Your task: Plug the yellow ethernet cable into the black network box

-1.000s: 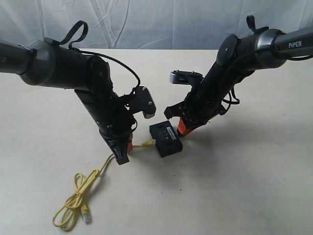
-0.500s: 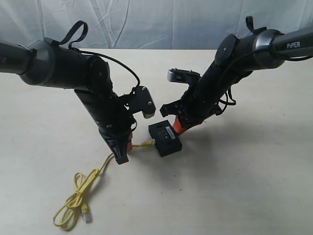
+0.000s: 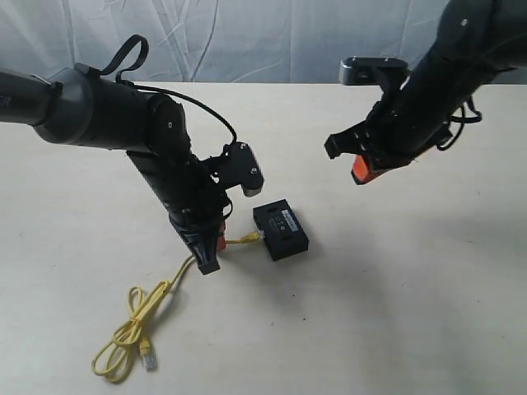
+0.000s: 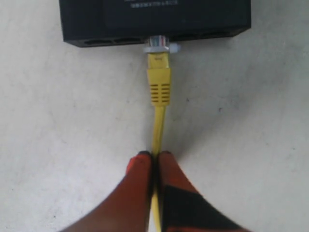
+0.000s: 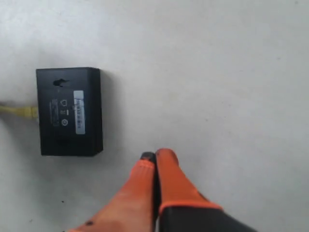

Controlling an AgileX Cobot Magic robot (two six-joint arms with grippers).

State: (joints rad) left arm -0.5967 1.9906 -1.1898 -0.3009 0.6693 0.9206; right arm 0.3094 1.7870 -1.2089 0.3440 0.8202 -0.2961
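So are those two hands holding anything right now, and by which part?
The left hand pinches the thin bright-yellow ethernet cable by its cord, just behind the plug at the flat black plastic box. The right hand, closed, holds nothing.

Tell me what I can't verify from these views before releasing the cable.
- Left wrist view: whether the plug of the yellow ethernet cable has latched. Its tip sits inside a port of the black network box, whose far side the frame edge cuts off.
- Right wrist and exterior views: the print on the box's label is too small to read.
- Exterior view: the left gripper hides its own hold on the cable.
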